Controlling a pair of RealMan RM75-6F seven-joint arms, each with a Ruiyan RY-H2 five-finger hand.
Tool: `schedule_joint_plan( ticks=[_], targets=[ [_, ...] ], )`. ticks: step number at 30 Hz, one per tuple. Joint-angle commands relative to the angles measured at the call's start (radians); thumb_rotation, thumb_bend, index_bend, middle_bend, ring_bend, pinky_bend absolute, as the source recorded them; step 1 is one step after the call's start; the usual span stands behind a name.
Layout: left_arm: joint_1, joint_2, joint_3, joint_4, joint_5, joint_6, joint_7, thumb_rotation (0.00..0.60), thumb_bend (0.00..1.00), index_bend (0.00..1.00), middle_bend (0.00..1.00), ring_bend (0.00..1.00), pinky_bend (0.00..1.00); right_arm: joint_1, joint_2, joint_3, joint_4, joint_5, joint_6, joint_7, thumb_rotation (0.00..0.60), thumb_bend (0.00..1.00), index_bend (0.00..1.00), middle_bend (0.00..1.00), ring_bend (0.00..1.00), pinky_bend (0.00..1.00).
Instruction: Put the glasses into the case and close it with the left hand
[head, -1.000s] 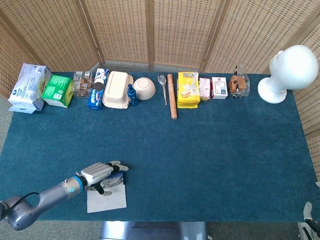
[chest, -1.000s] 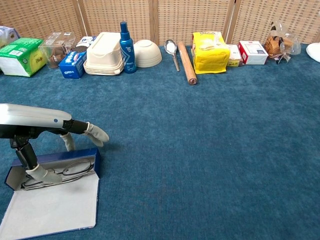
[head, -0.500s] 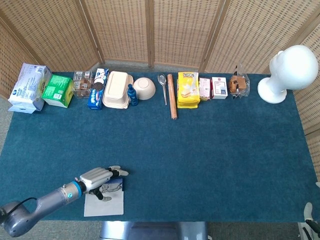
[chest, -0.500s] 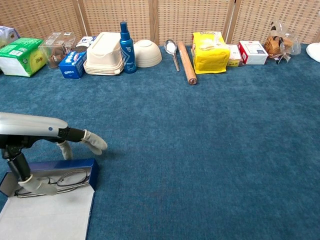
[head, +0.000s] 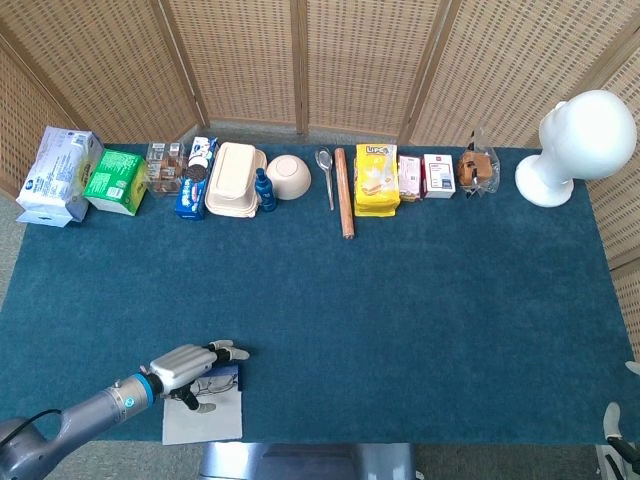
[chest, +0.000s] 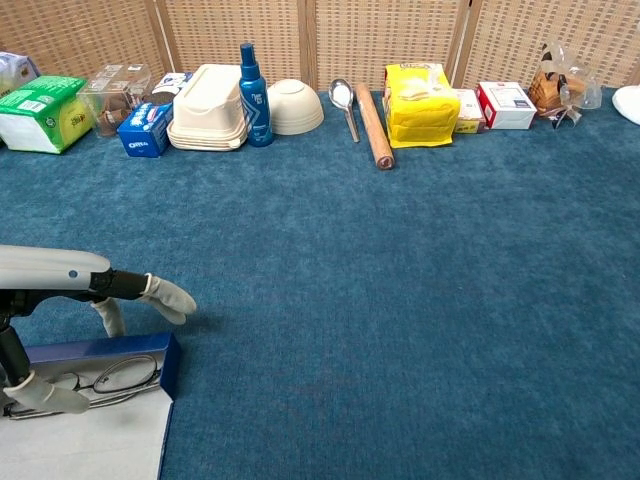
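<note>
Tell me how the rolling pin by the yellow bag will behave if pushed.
The rolling pin is a plain cylinder lying flat, so a sideways push would probably roll it, though the carpet-like table cover may slow it. It looks like stiff wood, likely to move as one piece. Pushed along its length, it should slide instead.

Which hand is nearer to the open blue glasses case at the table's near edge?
Left. The left hand hovers right over the open blue glasses case, fingers spread around the thin-rimmed glasses inside. The right hand barely shows at the opposite near corner, far from the case.
</note>
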Motion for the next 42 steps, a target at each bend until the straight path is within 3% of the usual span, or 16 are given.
schedule_joint_plan(
  ticks=[1,28,33,36,42],
  targets=[
    [0.005,0.0,0.003,-0.002,0.006,0.004,-0.001,0.6,0.24,0.08,0.13,0.0,0.26,0.0,0.0,-0.001,0.001,-0.001,0.0,0.001,0.6,0.49,0.03,0.28,0.14,0.11],
    [0.044,0.014,0.005,-0.012,0.014,0.053,0.011,0.6,0.24,0.08,0.1,0.0,0.25,0.002,-0.001,-0.003,0.022,0.003,-0.002,0.03,0.6,0.49,0.02,0.28,0.14,0.11],
    [0.091,0.023,-0.003,-0.01,0.016,0.157,0.086,0.599,0.24,0.08,0.08,0.0,0.15,0.005,-0.003,-0.002,0.027,0.003,-0.004,0.039,0.6,0.49,0.02,0.28,0.14,0.11],
    [0.146,0.018,-0.007,-0.011,0.025,0.27,0.169,0.6,0.24,0.08,0.06,0.0,0.09,0.011,-0.003,-0.001,0.032,0.003,-0.012,0.045,0.6,0.49,0.02,0.28,0.14,0.11],
    [0.261,0.01,0.024,-0.036,0.088,0.464,0.314,0.6,0.24,0.09,0.05,0.0,0.05,0.037,-0.002,0.005,0.038,-0.006,-0.04,0.052,0.6,0.49,0.02,0.28,0.14,0.11]
  ],
)
